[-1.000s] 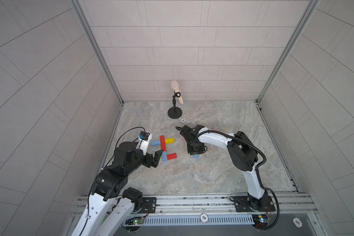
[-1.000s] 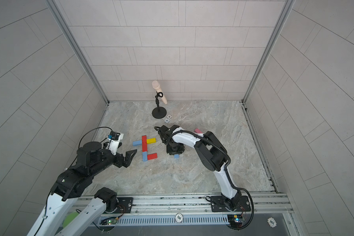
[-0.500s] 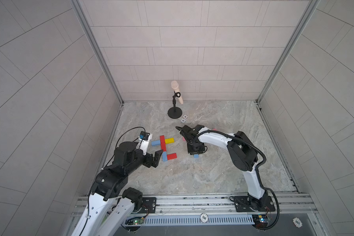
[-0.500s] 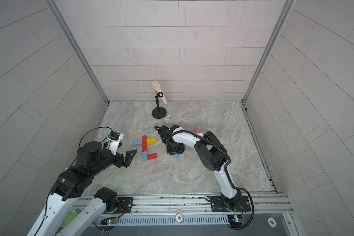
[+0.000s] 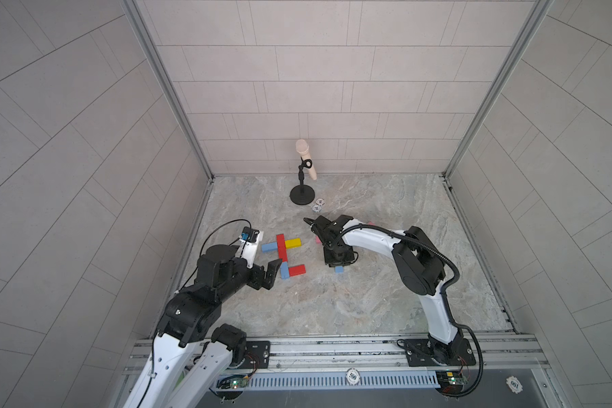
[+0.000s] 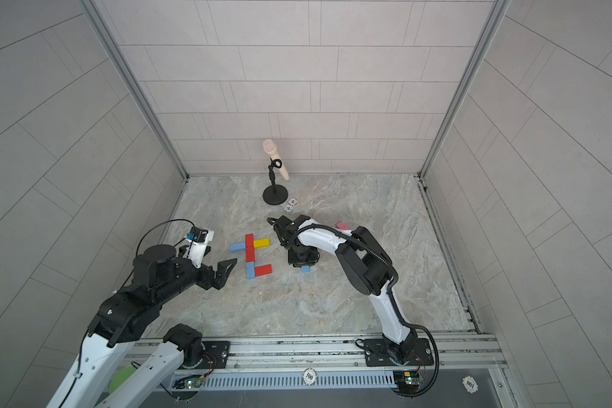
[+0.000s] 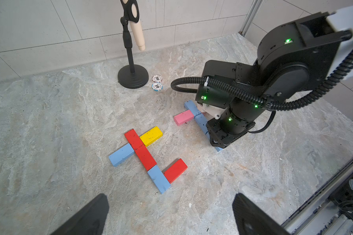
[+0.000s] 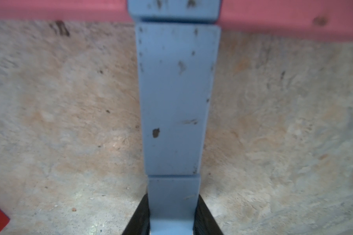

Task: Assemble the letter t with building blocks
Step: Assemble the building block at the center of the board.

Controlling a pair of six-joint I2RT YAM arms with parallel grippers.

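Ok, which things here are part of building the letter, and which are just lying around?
Part of the job: red blocks, yellow block, pink block, light blue blocks, right gripper holding one light blue block.
Lying about: microphone stand, two poker chips.

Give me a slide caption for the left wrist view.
Right hand gripping the end light blue block of a pink-armed t, beside a red, blue and yellow block figure.

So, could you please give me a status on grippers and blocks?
Left gripper open, hovering beside the red-blue-yellow block figure. Right gripper shut on small light blue rectangular block, stem end of blue-pink t. Nothing obstructing.
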